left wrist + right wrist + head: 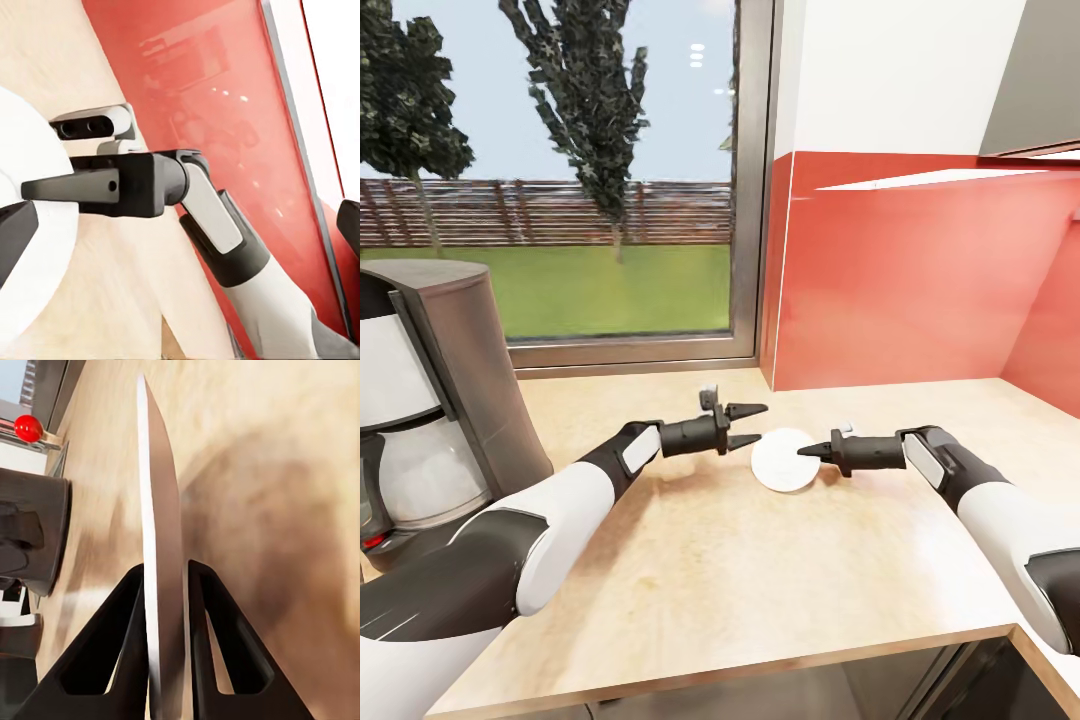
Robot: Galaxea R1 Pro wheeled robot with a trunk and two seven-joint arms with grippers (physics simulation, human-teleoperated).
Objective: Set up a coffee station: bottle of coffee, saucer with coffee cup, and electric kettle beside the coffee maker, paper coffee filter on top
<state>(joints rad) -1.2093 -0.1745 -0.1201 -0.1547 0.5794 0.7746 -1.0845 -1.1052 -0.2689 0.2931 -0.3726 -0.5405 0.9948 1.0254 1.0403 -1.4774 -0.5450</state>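
The saucer (783, 462), a plain white disc, is over the light wood countertop (760, 570) in the middle of the head view. My right gripper (808, 450) is shut on its right rim. In the right wrist view the saucer (159, 510) stands edge-on between the two black fingers (112, 645). My left gripper (758, 424) is open just left of the saucer, with nothing between its fingers. In the left wrist view the saucer (22, 247) is pinched by the right gripper (37, 191). The coffee maker (430, 400) stands at the far left, its red switch (28, 427) showing.
A large window (560, 170) runs behind the counter, and a red backsplash (920, 280) covers the corner walls to the right. A grey upper cabinet (1040, 70) hangs at top right. The counter's front edge (760, 665) is close to me.
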